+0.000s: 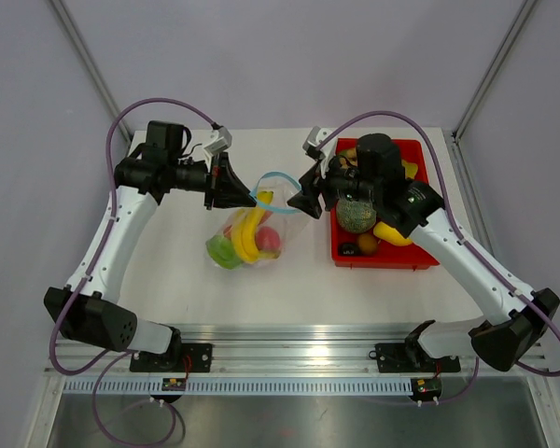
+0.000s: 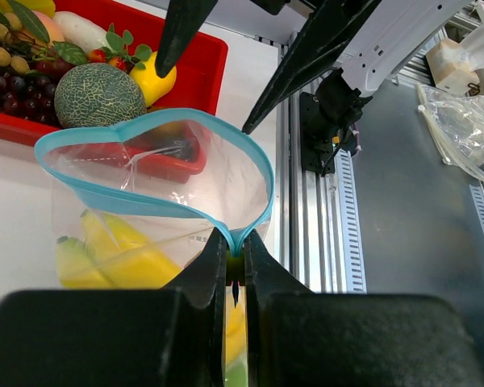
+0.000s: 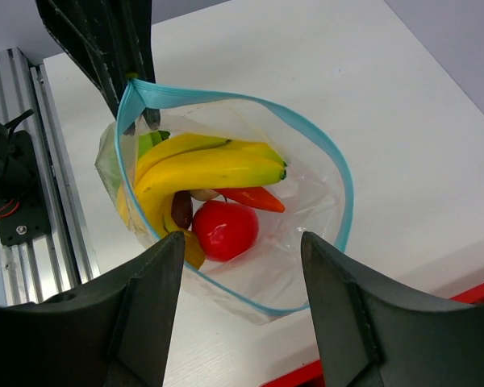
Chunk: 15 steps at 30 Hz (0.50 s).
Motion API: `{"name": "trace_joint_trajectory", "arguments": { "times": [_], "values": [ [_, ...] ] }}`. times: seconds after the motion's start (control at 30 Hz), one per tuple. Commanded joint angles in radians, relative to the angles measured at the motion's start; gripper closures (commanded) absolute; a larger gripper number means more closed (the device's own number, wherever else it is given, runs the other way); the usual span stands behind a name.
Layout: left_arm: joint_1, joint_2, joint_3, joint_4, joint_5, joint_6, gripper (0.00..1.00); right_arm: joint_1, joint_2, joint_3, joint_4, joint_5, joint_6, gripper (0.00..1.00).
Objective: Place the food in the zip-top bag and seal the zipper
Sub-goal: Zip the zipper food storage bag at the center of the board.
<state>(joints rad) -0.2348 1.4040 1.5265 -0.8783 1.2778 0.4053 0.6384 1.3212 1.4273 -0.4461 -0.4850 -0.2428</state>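
Several toy foods, yellow bananas (image 3: 202, 165), an orange carrot (image 3: 254, 197) and a red round fruit (image 3: 224, 230), lie inside the clear plastic bag (image 3: 306, 211) on the white table (image 3: 323, 72). The left gripper (image 2: 235, 242) pinches its teal zipper strip (image 3: 346, 185); the right gripper (image 3: 240, 242) hangs spread over it.

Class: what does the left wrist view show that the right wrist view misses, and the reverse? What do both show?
Left wrist only: the green melon. Right wrist only: the red round fruit and carrot in the zip-top bag. Both: the bag, its zipper open in a loop, bananas, and the left gripper, jaws shut on the zipper.
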Motion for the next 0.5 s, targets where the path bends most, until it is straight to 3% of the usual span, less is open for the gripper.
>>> {"name": "trace_joint_trajectory", "arguments": {
  "times": [0.0, 0.27, 0.47],
  "values": [
    [0.003, -0.01, 0.064, -0.047, 0.028, 0.07, 1.0, -0.003, -0.008, 0.045, 0.095, 0.008, -0.024, 0.33],
    [0.003, 0.006, 0.081, -0.109, 0.046, 0.115, 1.0, -0.005, 0.079, 0.102, 0.092, 0.115, -0.095, 0.32],
    [0.002, 0.01, 0.092, -0.126, 0.045, 0.113, 1.0, -0.035, 0.213, 0.269, -0.087, 0.053, -0.115, 0.28]
  ]
}}
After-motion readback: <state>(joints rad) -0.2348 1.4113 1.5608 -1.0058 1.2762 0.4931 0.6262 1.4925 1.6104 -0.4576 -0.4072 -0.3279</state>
